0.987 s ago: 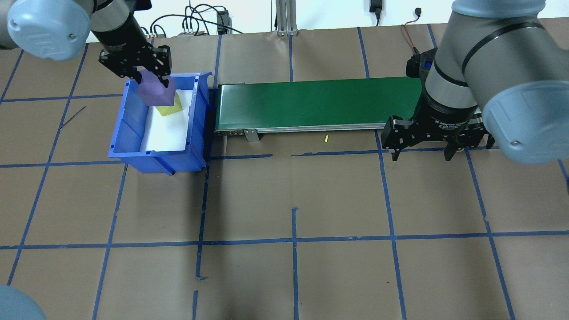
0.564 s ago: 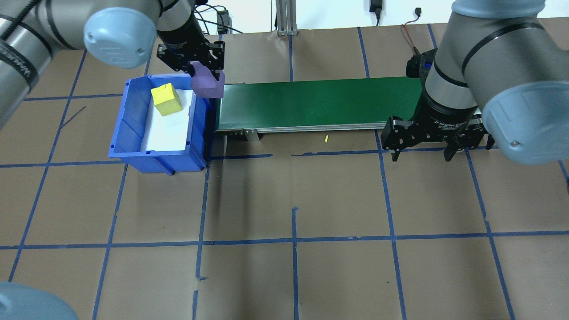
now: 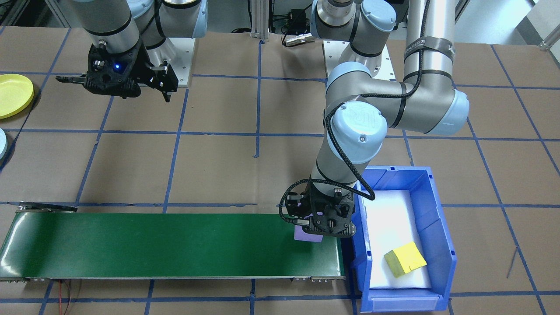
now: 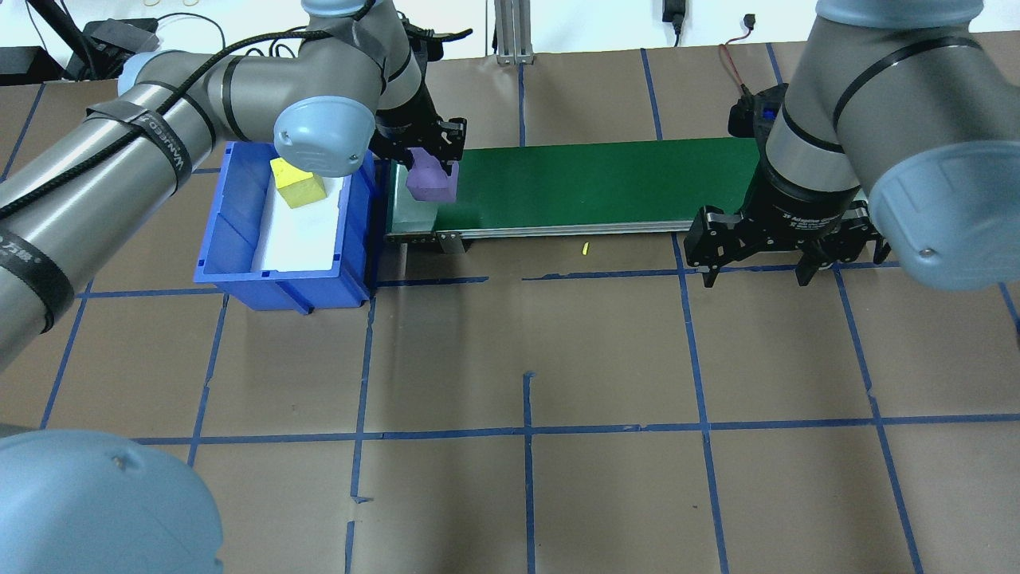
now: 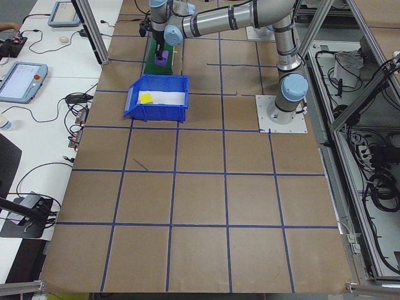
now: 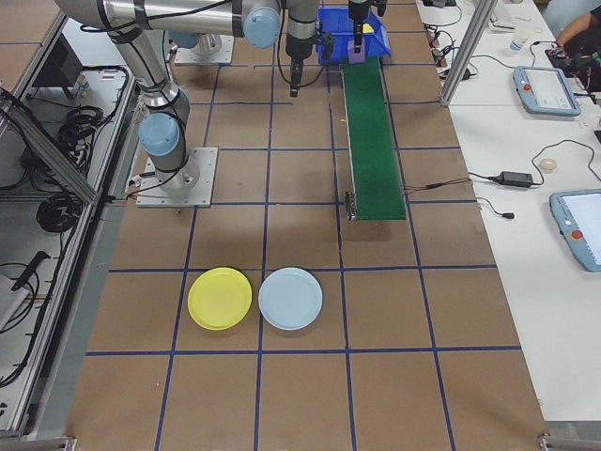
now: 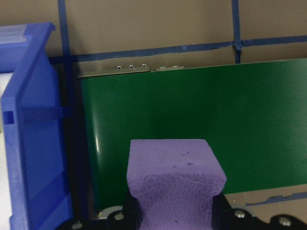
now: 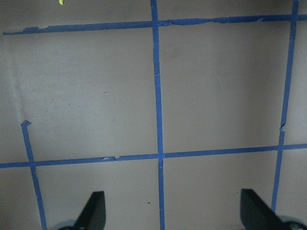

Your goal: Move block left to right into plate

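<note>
My left gripper (image 4: 430, 163) is shut on a purple block (image 4: 432, 182), held at the bin-side end of the green conveyor belt (image 4: 574, 183). The left wrist view shows the block (image 7: 175, 177) clamped between the fingers over the belt (image 7: 201, 115); I cannot tell whether it touches. A yellow block (image 4: 297, 182) lies in the blue bin (image 4: 231, 239). The yellow plate (image 6: 220, 298) rests on the table beyond the belt's other end, also at the front-facing view's edge (image 3: 13, 94). My right gripper (image 4: 755, 275) hangs open and empty over bare table near that end.
A light blue plate (image 6: 290, 298) sits beside the yellow one. The blue bin (image 3: 442, 227) butts against the conveyor's end. A small yellow scrap (image 4: 584, 249) lies on the table in front of the belt. Blue tape lines grid the brown tabletop.
My left gripper carried the purple block rightward out of the bin, past its wall, to the belt's near end. The yellow block is now uncovered. The right arm stayed put.
</note>
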`<state>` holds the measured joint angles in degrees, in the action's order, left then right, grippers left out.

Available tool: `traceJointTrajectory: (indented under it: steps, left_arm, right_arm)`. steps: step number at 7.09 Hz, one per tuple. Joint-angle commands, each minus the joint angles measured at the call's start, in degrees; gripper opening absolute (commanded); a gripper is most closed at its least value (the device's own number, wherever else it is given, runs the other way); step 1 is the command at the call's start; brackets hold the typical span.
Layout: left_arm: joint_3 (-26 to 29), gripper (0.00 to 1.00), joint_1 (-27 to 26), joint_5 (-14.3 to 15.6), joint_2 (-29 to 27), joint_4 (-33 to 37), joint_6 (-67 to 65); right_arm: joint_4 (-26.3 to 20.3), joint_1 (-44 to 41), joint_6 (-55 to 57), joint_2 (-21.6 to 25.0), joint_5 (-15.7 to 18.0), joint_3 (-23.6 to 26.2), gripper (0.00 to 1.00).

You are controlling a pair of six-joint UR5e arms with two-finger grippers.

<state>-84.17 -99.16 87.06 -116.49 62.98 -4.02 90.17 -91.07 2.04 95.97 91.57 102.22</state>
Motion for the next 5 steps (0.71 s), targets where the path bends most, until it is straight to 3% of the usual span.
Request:
traceJointTrajectory:
  steps: [1, 2, 3, 5]
  left_arm:
    - [-0.6, 0.58, -0.1, 0.5, -1.8, -3.3, 0.1]
    - [-0.7, 0.84, -0.1, 0.5, -2.4, -3.6, 0.1]
    - [-1.1, 0.95, -0.1, 0.6, -2.3, -3.6, -0.1]
    - [0.1, 1.00, 0.0, 0.7, 0.4, -3.0, -0.2]
  right_arm:
    - [7.1, 2.3, -5.4, -7.0, -5.6, -1.0, 1.00]
    - [14.7, 2.3, -5.3, -14.8, -8.7, -3.5, 1.00]
    - [18.8, 2.3, -5.0, -21.2, -8.9, -6.6, 1.00]
    - [22.8, 2.2, -2.2, -24.3, -9.4, -10.7, 1.00]
